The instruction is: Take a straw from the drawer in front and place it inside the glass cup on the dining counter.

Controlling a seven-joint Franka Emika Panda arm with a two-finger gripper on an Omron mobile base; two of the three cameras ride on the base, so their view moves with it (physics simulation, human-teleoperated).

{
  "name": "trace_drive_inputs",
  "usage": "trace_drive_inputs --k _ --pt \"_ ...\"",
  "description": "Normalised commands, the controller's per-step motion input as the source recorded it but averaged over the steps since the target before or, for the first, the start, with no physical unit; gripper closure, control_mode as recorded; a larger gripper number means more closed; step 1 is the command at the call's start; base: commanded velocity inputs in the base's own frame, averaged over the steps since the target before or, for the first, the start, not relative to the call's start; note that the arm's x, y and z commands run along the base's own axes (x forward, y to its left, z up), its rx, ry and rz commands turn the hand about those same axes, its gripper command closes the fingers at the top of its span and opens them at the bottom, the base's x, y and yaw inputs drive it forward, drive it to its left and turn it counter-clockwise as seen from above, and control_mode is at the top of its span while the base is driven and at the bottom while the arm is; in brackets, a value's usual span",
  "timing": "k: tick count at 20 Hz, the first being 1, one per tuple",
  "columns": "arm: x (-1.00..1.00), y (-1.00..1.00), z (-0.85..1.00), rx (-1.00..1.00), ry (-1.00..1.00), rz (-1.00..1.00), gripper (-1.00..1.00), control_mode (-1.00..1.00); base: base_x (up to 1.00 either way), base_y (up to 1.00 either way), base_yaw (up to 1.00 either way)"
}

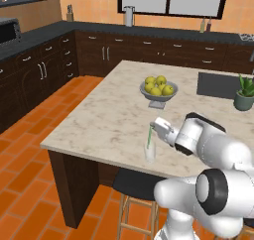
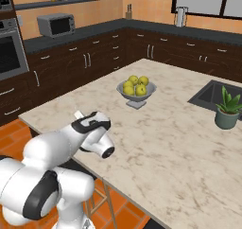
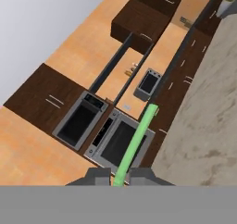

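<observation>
My gripper (image 1: 153,127) is shut on the light-green straw (image 1: 149,137) near its top end, just above the near edge of the dining counter (image 1: 104,120). The straw hangs almost upright, and its lower end sits inside the small glass cup (image 1: 150,153) standing at that edge. In the hand view the straw (image 3: 135,142) runs up and away from between the two fingertips of the gripper (image 3: 119,177). In the right base view my own arm hides the cup and the straw on the counter (image 2: 179,143). The drawer is out of view.
A grey footed bowl of yellow-green fruit stands mid-counter beyond the cup. A potted plant (image 1: 245,92) (image 2: 227,112) and a sink (image 1: 218,84) (image 2: 215,93) are at the far right. A dark stool (image 1: 136,184) is tucked under the near edge.
</observation>
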Motion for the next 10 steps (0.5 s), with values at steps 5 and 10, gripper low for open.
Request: trace_drive_inputs --k 5,10 --pt "-0.39 0.0 -0.05 0.0 -0.12 0.0 1.0 -1.0 0.0 0.0 0.0" --pt "-0.49 0.0 -0.17 -0.01 -0.14 0.0 1.0 -1.0 0.0 0.0 0.0"
